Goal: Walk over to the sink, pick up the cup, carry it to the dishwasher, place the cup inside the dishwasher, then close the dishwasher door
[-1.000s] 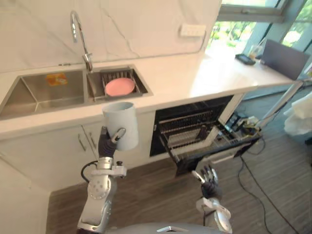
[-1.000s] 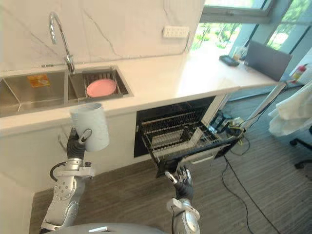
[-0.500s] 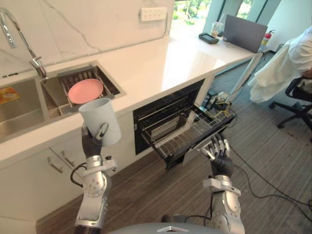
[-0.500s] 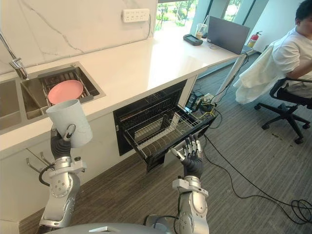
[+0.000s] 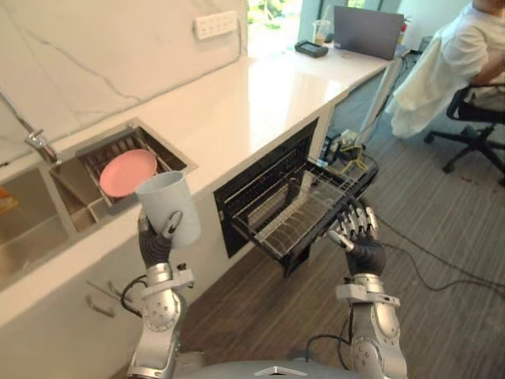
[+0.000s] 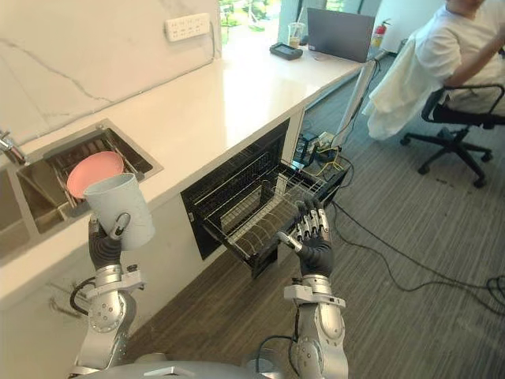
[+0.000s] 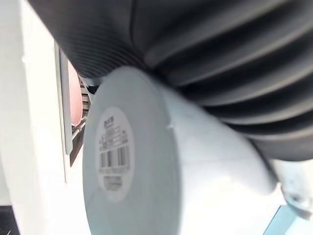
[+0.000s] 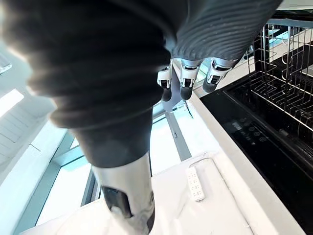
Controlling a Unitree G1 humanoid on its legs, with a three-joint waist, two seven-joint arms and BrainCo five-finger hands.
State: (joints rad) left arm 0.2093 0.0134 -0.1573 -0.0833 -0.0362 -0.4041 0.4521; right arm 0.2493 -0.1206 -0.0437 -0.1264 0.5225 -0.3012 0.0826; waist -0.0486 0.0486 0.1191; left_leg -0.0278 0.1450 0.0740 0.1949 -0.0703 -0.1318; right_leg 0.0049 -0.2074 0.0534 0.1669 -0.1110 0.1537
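Note:
My left hand (image 5: 155, 242) holds a pale blue-white cup (image 5: 169, 208) upright at chest height, fingers and thumb curled round its lower wall; the left wrist view looks at the cup's base (image 7: 113, 155) with a barcode label. The dishwasher (image 5: 272, 178) sits under the white counter to the right of the sink, its door down and its wire rack (image 5: 304, 207) pulled out. My right hand (image 5: 359, 239) is raised with fingers straight and spread, just in front of the rack's near corner, holding nothing. The right wrist view shows its fingertips (image 8: 185, 92) beside the rack (image 8: 288, 78).
A pink plate (image 5: 128, 172) lies on a drying rack in the steel sink (image 5: 47, 229). A laptop (image 5: 365, 31) and a drink cup stand at the counter's far end. A person (image 6: 458, 55) sits on an office chair (image 6: 454, 126) at the right. Cables (image 6: 410, 260) trail over the wood floor.
The camera has swung right and the view has shifted, so the sink slides left and the dishwasher sits nearer the centre. The cup stays in my left hand; my right hand rose closer to the rack.

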